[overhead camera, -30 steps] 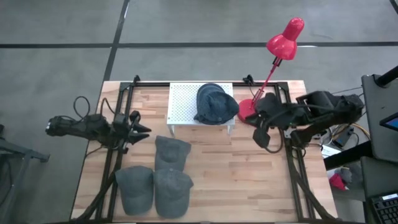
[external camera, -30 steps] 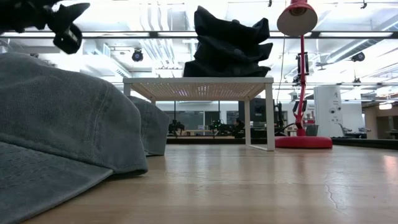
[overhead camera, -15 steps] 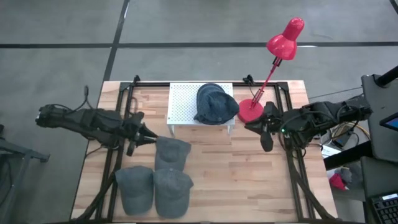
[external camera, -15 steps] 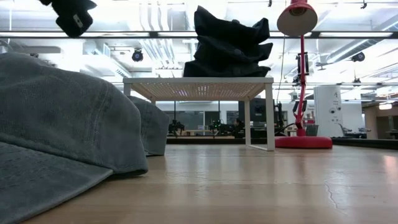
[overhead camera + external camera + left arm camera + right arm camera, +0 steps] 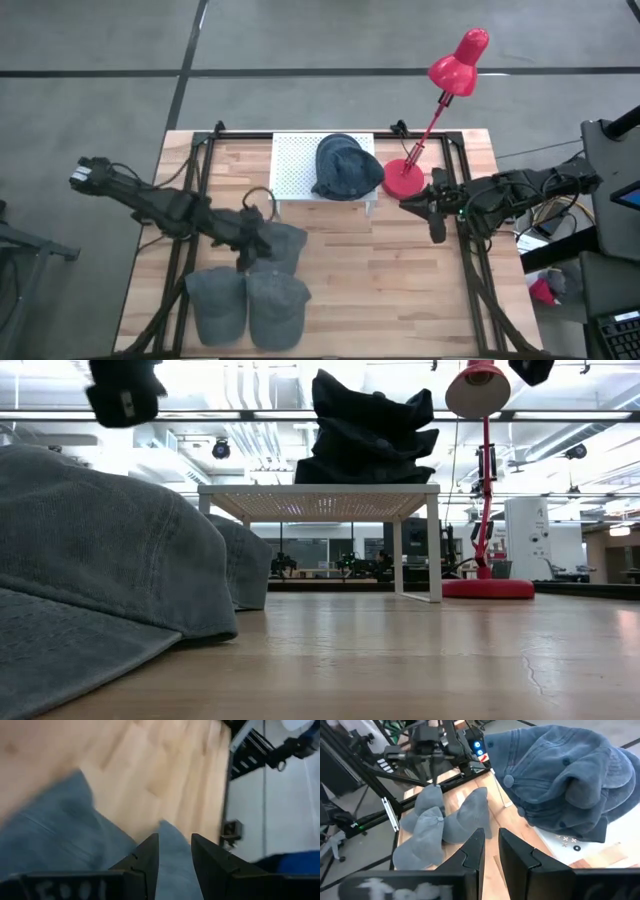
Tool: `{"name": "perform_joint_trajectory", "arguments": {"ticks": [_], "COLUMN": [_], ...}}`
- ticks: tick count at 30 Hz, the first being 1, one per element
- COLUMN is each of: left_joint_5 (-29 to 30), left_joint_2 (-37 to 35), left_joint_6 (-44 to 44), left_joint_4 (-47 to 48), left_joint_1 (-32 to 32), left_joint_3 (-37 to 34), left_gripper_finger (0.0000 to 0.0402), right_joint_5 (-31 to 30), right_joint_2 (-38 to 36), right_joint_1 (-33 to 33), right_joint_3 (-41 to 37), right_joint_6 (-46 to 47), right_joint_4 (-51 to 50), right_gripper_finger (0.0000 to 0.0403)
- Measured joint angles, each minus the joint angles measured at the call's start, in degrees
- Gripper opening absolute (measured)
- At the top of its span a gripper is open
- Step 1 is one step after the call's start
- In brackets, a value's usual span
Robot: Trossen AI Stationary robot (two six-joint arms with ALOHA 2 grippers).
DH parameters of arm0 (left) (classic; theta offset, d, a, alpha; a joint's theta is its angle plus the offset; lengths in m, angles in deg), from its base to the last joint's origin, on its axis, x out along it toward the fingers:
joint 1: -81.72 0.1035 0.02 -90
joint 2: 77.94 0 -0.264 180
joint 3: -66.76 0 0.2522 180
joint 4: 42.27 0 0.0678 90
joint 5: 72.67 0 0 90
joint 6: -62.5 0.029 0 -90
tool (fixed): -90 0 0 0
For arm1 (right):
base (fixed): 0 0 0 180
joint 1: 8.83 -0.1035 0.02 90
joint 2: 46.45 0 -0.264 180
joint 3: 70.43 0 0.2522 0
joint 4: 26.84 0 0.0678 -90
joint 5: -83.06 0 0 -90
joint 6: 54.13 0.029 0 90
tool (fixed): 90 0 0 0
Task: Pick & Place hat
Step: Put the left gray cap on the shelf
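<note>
Three grey hats lie crown up on the wooden table: one (image 5: 282,243) in the middle, two nearer ones (image 5: 218,298) (image 5: 278,305). A stack of blue-grey hats (image 5: 345,165) rests on a white perforated shelf (image 5: 292,165). My left gripper (image 5: 258,240) hangs above the middle hat's left edge, slanting down, its fingers a narrow gap apart with hat cloth (image 5: 60,835) far below them. My right gripper (image 5: 436,230) waits at the table's right side, shut on nothing, and looks toward the stack (image 5: 565,780).
A red desk lamp (image 5: 405,178) stands right of the shelf, its head (image 5: 460,60) reaching past the far edge. Black arm frames run along the table's left and right sides. Bare wood lies between the hats and the right arm.
My left gripper has swung from the table's left side toward the right, over the middle hat, tipping downward and rolling. My right gripper has drawn back toward the right edge and come down, now showing at the top of the low view. The hats have not moved.
</note>
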Motion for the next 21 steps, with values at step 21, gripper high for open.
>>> {"name": "perform_joint_trajectory", "arguments": {"ticks": [21], "left_joint_5": [9.39], "left_joint_2": [13.4], "left_joint_6": [-45.15], "left_joint_4": [11.11], "left_joint_1": [-26.03], "left_joint_3": [10.22], "left_gripper_finger": [0.0115], "right_joint_5": [4.12], "right_joint_2": [-12.68], "right_joint_1": [0.0], "right_joint_3": [-15.37], "right_joint_6": [-4.63], "right_joint_4": [12.81], "right_gripper_finger": [0.0052]}}
